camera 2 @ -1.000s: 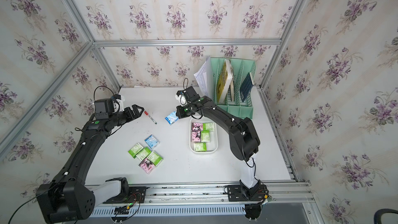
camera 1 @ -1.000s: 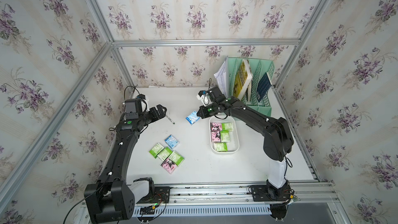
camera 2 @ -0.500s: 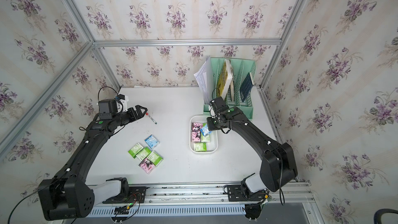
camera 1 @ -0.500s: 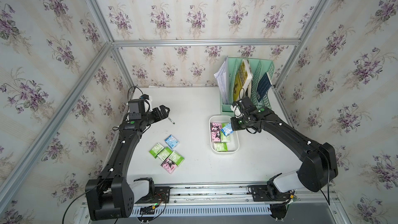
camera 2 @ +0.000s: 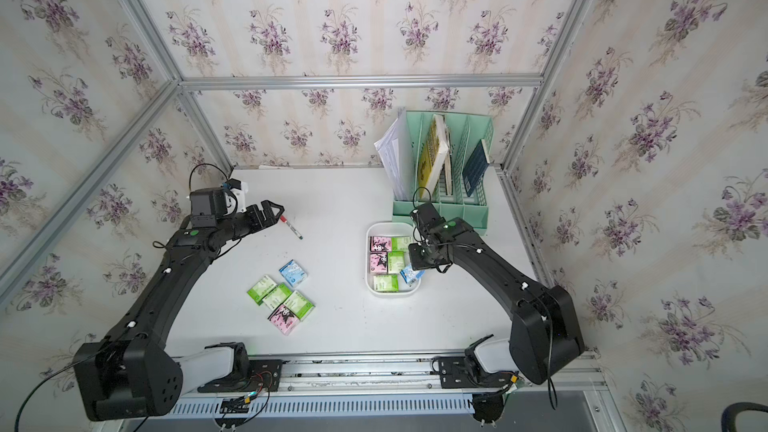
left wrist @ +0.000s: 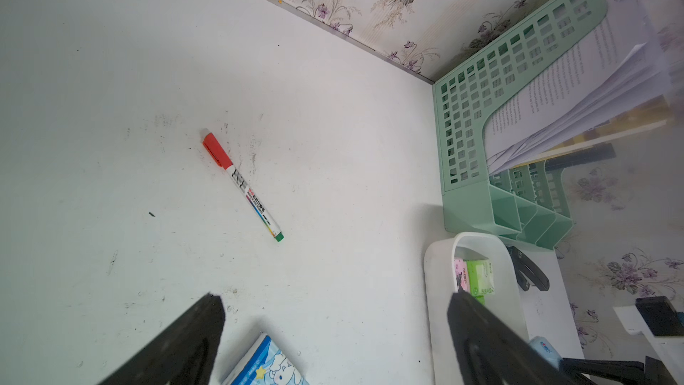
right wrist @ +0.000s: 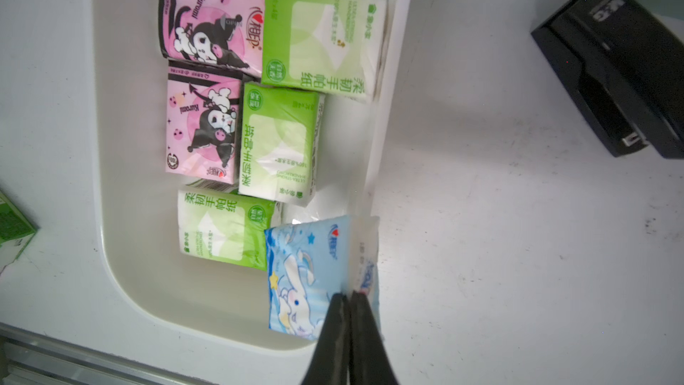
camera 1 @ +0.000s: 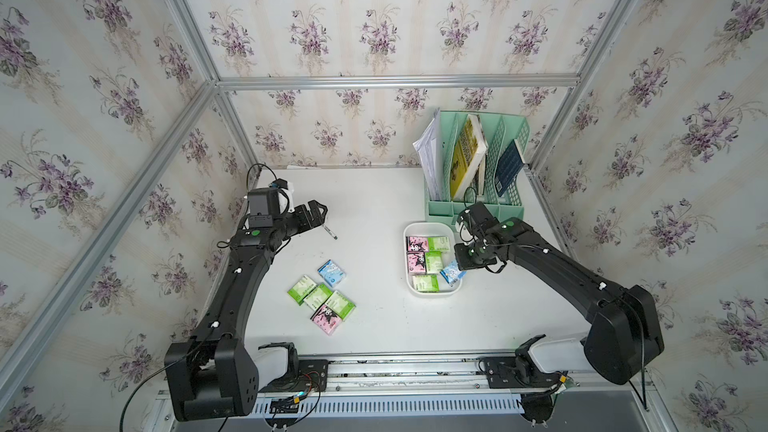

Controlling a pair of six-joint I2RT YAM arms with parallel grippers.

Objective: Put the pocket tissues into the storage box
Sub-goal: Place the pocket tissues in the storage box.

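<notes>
The storage box (camera 1: 432,294) lies before the organiser (camera 1: 440,211), loose pocket tissues (camera 1: 322,299) leftward.

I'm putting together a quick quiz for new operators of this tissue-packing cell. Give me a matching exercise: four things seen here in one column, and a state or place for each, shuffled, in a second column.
Column 1
1. left tool
2. right tool
3. marker pen
4. storage box

Column 2
A. holds five packets lying flat
B. shut on a light blue packet
C. open, holding nothing
D. lying alone on the bare table

Right pairs: 1-C, 2-B, 3-D, 4-A
</notes>
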